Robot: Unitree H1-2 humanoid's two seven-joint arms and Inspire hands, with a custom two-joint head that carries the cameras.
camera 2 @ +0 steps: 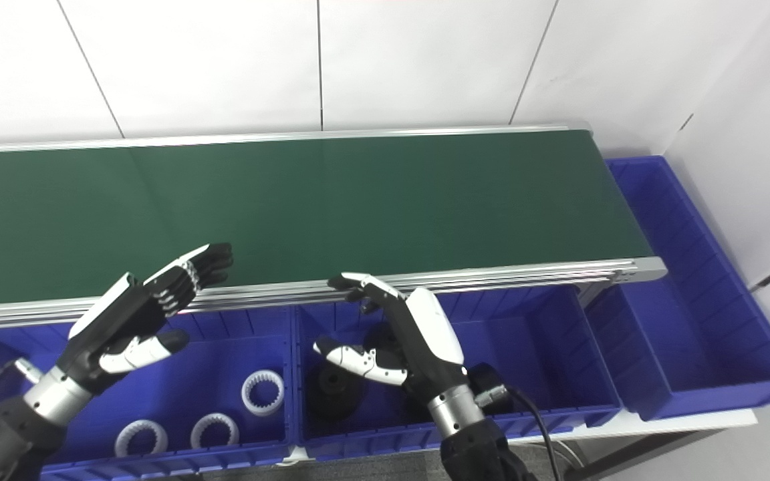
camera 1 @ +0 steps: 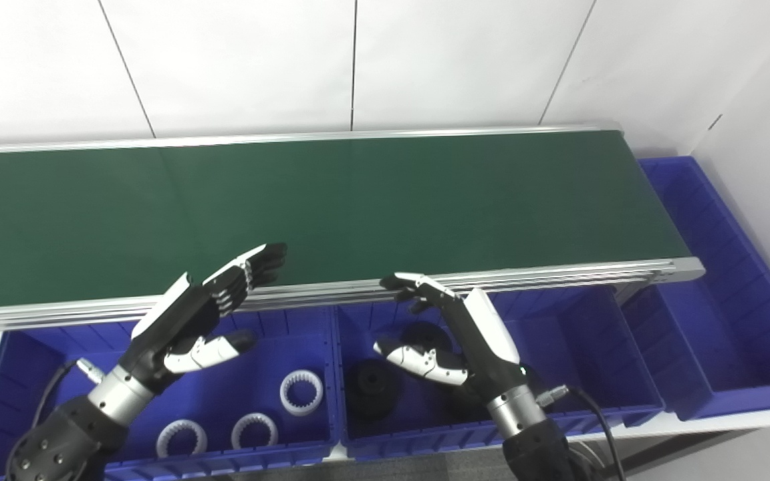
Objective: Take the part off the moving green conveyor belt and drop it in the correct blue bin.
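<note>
Belt: green, bare.
Left hand: fingers spread, holding nothing, above the left bin.
Right hand: fingers spread, holding nothing, at 3 o'clock from the left hand.

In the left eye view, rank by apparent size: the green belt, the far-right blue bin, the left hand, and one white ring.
1. Green belt, largest by far.
2. Far-right blue bin.
3. Left hand, open; it is near the camera, so looks enlarged.
4. White ring, smallest; the three rings look alike.
</note>
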